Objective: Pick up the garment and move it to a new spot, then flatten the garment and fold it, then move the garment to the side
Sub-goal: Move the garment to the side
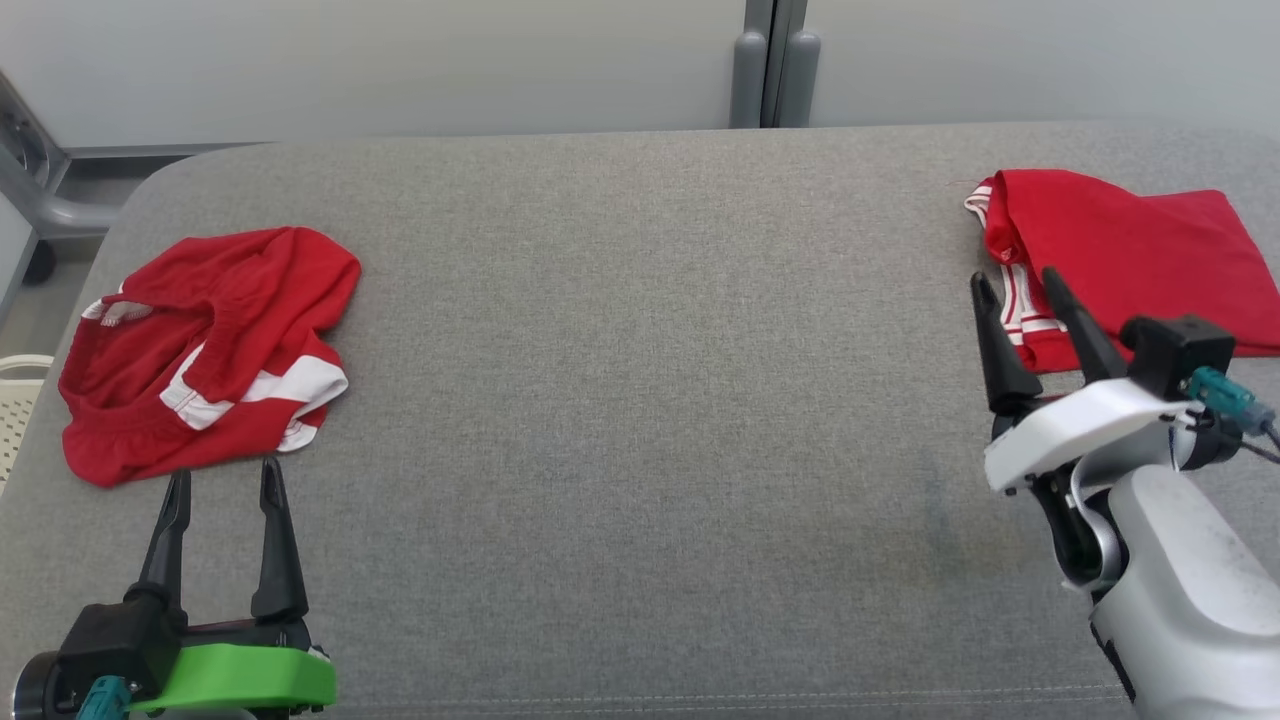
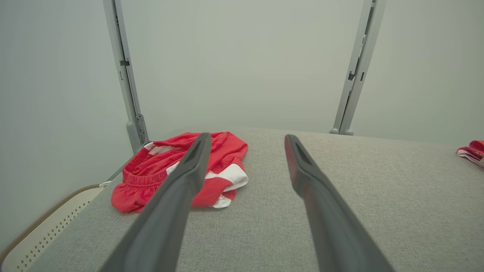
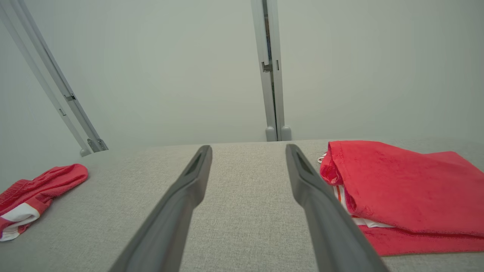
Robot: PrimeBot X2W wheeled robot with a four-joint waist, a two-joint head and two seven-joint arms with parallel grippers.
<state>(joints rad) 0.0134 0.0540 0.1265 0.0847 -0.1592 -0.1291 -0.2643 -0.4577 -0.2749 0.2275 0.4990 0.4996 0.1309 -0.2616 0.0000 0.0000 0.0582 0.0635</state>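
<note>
A crumpled garment is laid on the counter; the left end effector is held spread just beside it, the right end effector spread well apart from it.

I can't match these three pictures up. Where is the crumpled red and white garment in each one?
Head view: crumpled garment at the left.
Left wrist view: crumpled garment left of centre.
Right wrist view: crumpled garment at the lower left edge.
Shared landmark: the folded red garment, at the right in all three.
</note>
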